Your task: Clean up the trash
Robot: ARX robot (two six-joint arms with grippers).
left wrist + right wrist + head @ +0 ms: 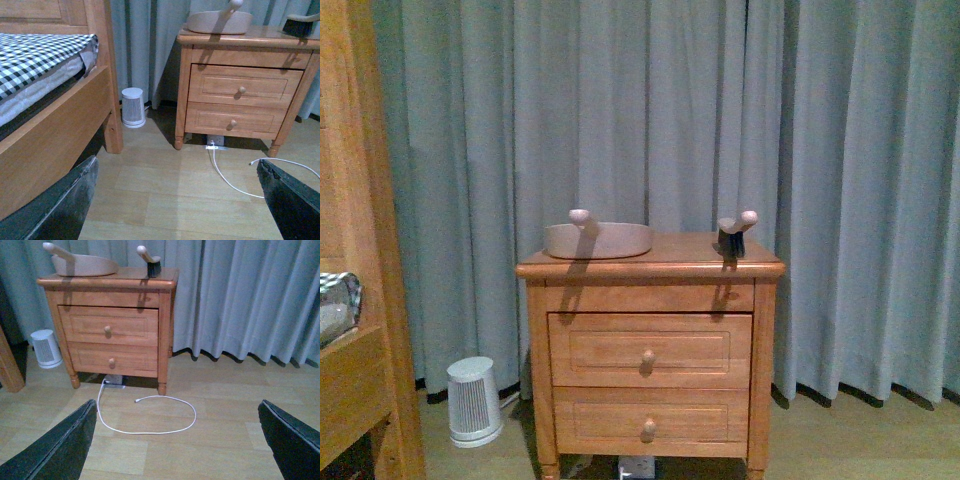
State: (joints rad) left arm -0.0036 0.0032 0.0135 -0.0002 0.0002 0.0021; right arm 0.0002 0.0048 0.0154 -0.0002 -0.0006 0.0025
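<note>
No wad of white tissue shows in any view; the trash is out of view. A beige dustpan [598,238] lies on top of the wooden nightstand [650,350], and a small hand brush [733,236] with black bristles stands at the nightstand's right side. Both also show in the left wrist view, dustpan [219,21] and brush [301,25], and in the right wrist view, dustpan [82,264] and brush [151,262]. My left gripper [177,200] is open and empty above bare wood floor. My right gripper [177,440] is open and empty above the floor. Neither arm shows in the front view.
A white ribbed cylinder [474,400] stands on the floor left of the nightstand. A wooden bed frame [55,130] with checked bedding [35,57] is at the left. A white cable [150,415] loops on the floor from a power strip [115,381] under the nightstand. Grey curtains [820,150] hang behind.
</note>
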